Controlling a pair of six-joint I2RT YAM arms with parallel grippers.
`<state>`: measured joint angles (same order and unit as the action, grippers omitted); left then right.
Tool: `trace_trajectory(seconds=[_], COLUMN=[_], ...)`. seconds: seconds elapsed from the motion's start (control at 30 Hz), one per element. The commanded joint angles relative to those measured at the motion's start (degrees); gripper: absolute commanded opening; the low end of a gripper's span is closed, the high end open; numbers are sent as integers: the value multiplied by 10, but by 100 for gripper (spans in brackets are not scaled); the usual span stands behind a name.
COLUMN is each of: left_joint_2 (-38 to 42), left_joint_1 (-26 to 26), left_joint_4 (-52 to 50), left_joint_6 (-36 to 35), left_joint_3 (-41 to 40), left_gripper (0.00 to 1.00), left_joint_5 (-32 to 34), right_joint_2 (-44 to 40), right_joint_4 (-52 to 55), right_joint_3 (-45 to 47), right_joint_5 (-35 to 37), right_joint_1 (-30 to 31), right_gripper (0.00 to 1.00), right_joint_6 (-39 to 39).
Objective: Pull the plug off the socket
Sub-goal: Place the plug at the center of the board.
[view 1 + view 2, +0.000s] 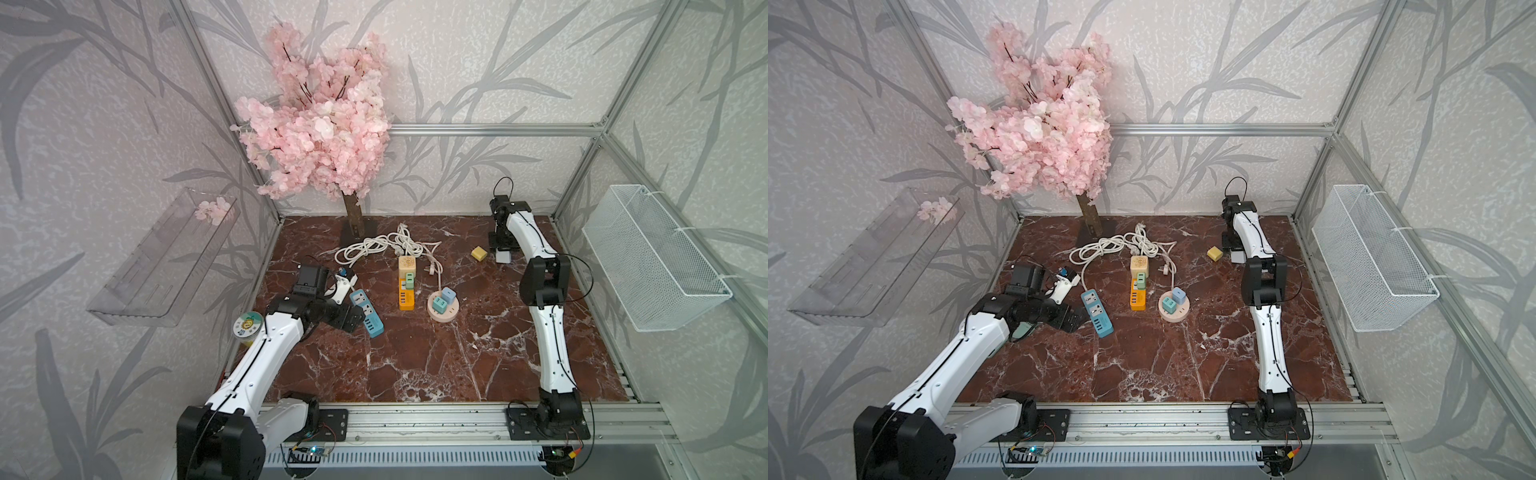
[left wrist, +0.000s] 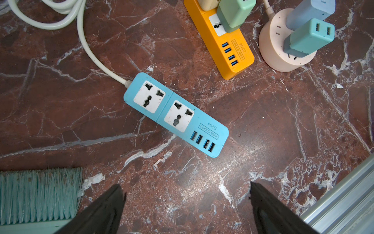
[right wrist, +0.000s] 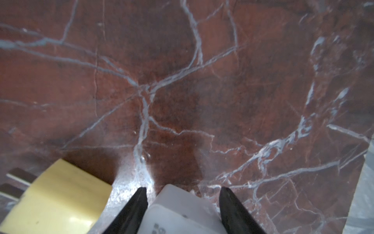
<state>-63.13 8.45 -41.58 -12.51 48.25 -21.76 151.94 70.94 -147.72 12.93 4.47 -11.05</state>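
Red marble tabletop (image 3: 202,60). Right gripper (image 3: 183,191) clamped on grey plug (image 3: 182,214); yellow plug (image 3: 56,200) just beside. Left gripper (image 2: 186,188) spread wide, blue strip (image 2: 176,114) ahead, sockets bare. Risk: pulling green plug (image 2: 234,14) beyond may drag orange strip (image 2: 232,56) up, nothing pinning it. Wire basket (image 1: 656,257) beside right arm holds nothing; clear shelf (image 1: 162,266) holds blossom sprig (image 1: 212,210).

Marble table (image 1: 415,365) wide open up front; blue strip (image 1: 371,320), orange strip (image 1: 406,299), round socket (image 1: 440,316), cable tangle (image 1: 390,243) crowd the middle, grey plug (image 1: 503,257) back right.
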Motion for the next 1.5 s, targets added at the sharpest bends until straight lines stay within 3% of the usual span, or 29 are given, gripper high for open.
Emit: trace_trajectory(seconds=[0.0, 0.17, 0.3, 0.37, 0.67, 1.13, 1.47], left_joint_2=[-1, -1, -2, -2, -2, 2, -2], left_joint_1=[-1, 0, -1, -1, 0, 0, -1], left_joint_4=[-5, -5, -5, -5, -5, -5, 16], left_joint_6=[-7, -8, -8, -8, -9, -9, 6], left_joint_3=[7, 6, 6, 6, 7, 9, 19], left_gripper=[99, 99, 99, 99, 99, 99, 100], left_joint_5=[-10, -11, -13, -14, -16, -7, 54], right_joint_2=[33, 35, 32, 33, 20, -74, -340], right_joint_4=[29, 12, 4, 2, 1, 39, -94], right_joint_3=[-43, -48, -50, -52, -60, -31, 268], right_joint_5=[-5, -2, 4, 1, 1, -21, -20], right_joint_1=[-3, -3, -5, -7, -8, 11, 94], right_gripper=[28, 41, 63, 69, 82, 85, 85], right_joint_6=[2, 6, 6, 4, 5, -5, -16])
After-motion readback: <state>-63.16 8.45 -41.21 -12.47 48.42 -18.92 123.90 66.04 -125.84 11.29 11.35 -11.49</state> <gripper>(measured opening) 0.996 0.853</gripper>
